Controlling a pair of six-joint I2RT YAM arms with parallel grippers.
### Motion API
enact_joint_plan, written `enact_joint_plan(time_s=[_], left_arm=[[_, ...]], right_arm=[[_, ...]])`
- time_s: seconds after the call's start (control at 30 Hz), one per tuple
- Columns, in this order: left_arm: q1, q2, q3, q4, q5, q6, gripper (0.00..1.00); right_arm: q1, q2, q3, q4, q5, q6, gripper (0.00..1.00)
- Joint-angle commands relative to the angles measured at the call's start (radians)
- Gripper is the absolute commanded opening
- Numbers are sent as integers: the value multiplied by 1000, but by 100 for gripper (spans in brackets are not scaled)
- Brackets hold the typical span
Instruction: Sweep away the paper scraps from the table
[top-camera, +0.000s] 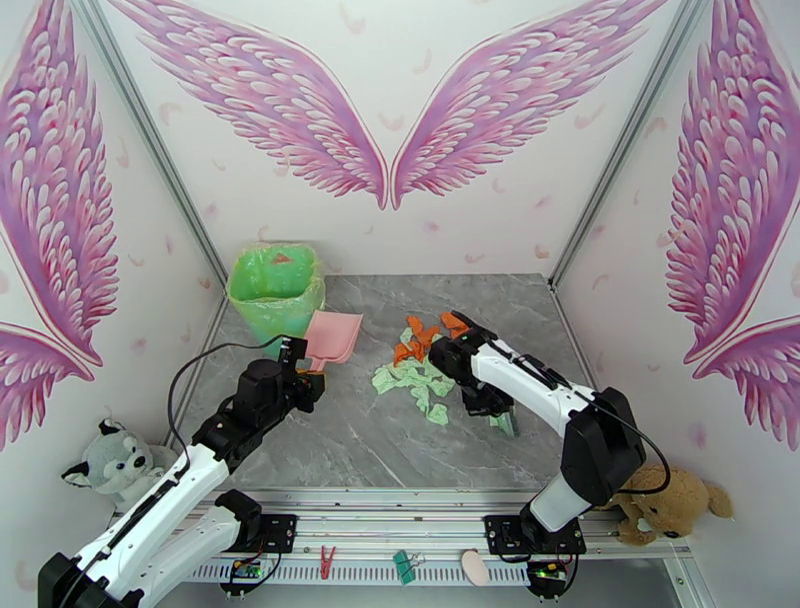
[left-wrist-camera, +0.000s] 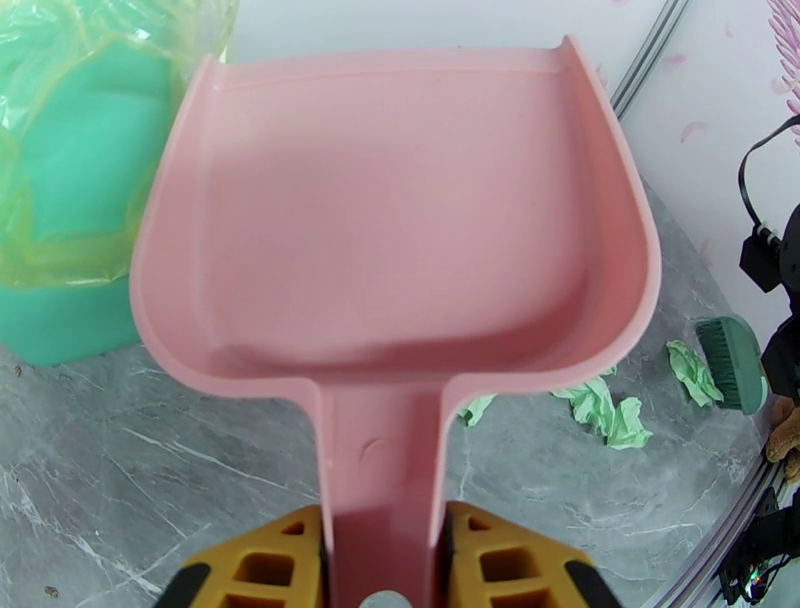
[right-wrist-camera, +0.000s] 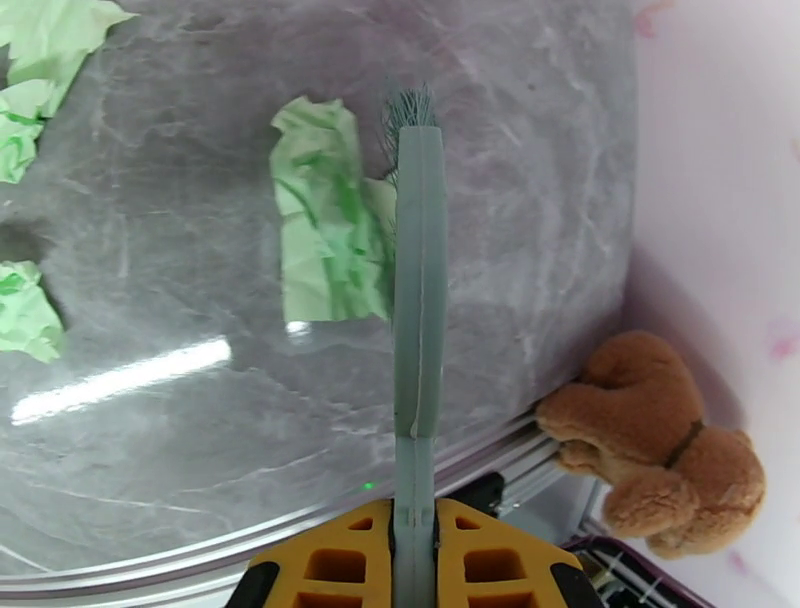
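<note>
Pale green and orange paper scraps (top-camera: 418, 368) lie in a loose heap on the middle of the grey marble table (top-camera: 350, 445). My left gripper (top-camera: 312, 378) is shut on the handle of a pink dustpan (top-camera: 334, 338), held just left of the heap; in the left wrist view the dustpan (left-wrist-camera: 400, 220) is empty, with its handle between my left gripper's (left-wrist-camera: 385, 545) yellow jaws. My right gripper (top-camera: 492, 405) is shut on a green hand brush (top-camera: 506, 422) at the heap's right edge. In the right wrist view the brush (right-wrist-camera: 418, 280) rests beside one green scrap (right-wrist-camera: 325, 240), clamped in the right gripper (right-wrist-camera: 413, 540).
A green bin (top-camera: 275, 285) lined with a plastic bag stands at the back left corner, just behind the dustpan. A brown teddy bear (top-camera: 665, 500) lies off the table's right front corner, a grey plush toy (top-camera: 112, 462) off the left. The table's metal front rail (top-camera: 400, 497) runs along the near edge.
</note>
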Motion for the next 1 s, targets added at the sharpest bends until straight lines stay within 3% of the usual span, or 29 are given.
enact_joint_plan(time_s=[0.0,0.43,0.63,0.97], left_arm=[[4,-4,2,12,13,0,0],[-31,-2,-27,1,2,7,0],[-154,18,-3,-64,-52,7,0],[-326,-12,-41,-236,-85,-156,0]], right_arm=[[7,-18,22,118,-84,1,0],[5,-41,174,273,-218,32,0],[1,-84,211,215,-190,6,0],[-16,-175,276,87,-76,-71,0]])
